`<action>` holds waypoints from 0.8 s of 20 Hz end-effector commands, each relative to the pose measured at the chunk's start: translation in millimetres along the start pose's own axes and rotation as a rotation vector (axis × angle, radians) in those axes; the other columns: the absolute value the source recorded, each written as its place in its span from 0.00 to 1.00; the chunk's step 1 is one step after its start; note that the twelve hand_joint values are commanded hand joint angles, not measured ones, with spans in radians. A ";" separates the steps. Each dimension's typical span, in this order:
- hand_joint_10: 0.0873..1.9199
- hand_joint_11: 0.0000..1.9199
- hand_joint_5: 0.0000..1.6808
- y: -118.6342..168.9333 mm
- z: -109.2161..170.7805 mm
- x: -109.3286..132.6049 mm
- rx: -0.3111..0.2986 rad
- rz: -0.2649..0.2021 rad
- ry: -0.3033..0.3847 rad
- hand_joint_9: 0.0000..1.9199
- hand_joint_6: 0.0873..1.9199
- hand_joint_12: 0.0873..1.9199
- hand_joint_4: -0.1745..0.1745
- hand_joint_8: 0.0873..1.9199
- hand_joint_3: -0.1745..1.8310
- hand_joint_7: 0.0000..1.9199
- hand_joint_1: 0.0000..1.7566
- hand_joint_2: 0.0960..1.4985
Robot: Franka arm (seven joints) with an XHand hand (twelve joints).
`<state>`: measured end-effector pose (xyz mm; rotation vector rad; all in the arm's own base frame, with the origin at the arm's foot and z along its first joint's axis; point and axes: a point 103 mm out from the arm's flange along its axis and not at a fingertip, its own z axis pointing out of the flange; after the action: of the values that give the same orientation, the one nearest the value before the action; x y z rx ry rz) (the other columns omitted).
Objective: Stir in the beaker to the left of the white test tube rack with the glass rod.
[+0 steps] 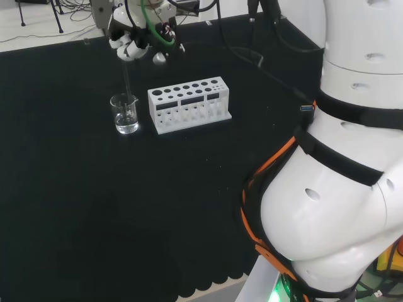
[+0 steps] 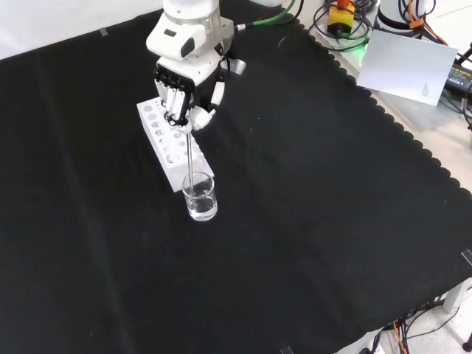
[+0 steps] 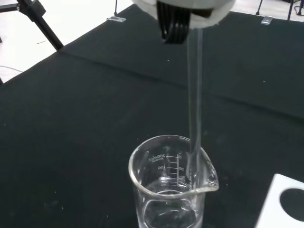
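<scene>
A clear glass beaker (image 1: 125,114) (image 2: 200,199) (image 3: 172,185) with some clear liquid stands on the black cloth, left of the white test tube rack (image 1: 189,104) (image 2: 172,144) in the head view. The hand (image 1: 137,43) (image 2: 184,88) hovers above it, fingers curled on a thin glass rod (image 1: 127,80) (image 2: 190,155) (image 3: 194,95). The rod hangs almost straight down, and its lower end is inside the beaker near the rim and spout.
The arm's large white links (image 1: 340,157) rise at the right of the head view. Cables and a white sheet (image 2: 409,63) lie beyond the cloth's scalloped edge in the front view. A tripod leg (image 3: 40,23) stands off the cloth.
</scene>
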<state>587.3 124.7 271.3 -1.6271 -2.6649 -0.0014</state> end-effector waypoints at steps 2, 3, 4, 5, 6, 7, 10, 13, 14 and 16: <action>0.52 0.84 0.63 -9.5 -5.7 11.9 -0.003 -0.015 -0.011 0.87 0.35 0.52 0.00 0.67 0.40 0.55 0.73 0.49; 0.52 0.84 0.63 -7.5 -4.4 17.0 0.000 -0.024 -0.009 0.87 0.35 0.52 0.00 0.67 0.40 0.55 0.73 0.49; 0.52 0.84 0.63 -5.5 -3.0 20.8 0.001 -0.030 -0.004 0.87 0.35 0.52 0.00 0.67 0.40 0.55 0.73 0.49; 0.52 0.84 0.63 -2.9 -1.4 24.1 0.001 -0.035 0.002 0.87 0.35 0.52 0.00 0.67 0.40 0.55 0.73 0.49; 0.52 0.84 0.63 0.0 0.0 26.9 0.002 -0.040 0.006 0.87 0.35 0.52 0.00 0.67 0.40 0.55 0.73 0.49; 0.52 0.84 0.63 3.0 1.5 29.2 0.003 -0.044 0.009 0.87 0.35 0.52 0.00 0.67 0.40 0.55 0.73 0.49; 0.52 0.84 0.63 12.1 5.5 33.5 0.008 -0.051 0.024 0.87 0.34 0.52 0.00 0.67 0.40 0.55 0.73 0.49; 0.52 0.84 0.63 19.8 7.5 33.1 0.010 -0.051 0.026 0.87 0.34 0.52 0.00 0.67 0.40 0.55 0.73 0.49; 0.52 0.84 0.63 21.2 7.6 31.8 0.010 -0.050 0.027 0.87 0.34 0.52 0.00 0.67 0.40 0.55 0.73 0.49; 0.52 0.84 0.63 23.2 7.0 25.9 0.008 -0.040 0.031 0.87 0.34 0.52 0.00 0.67 0.40 0.55 0.73 0.49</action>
<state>588.9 156.3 267.0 -1.5605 -2.6836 -0.0127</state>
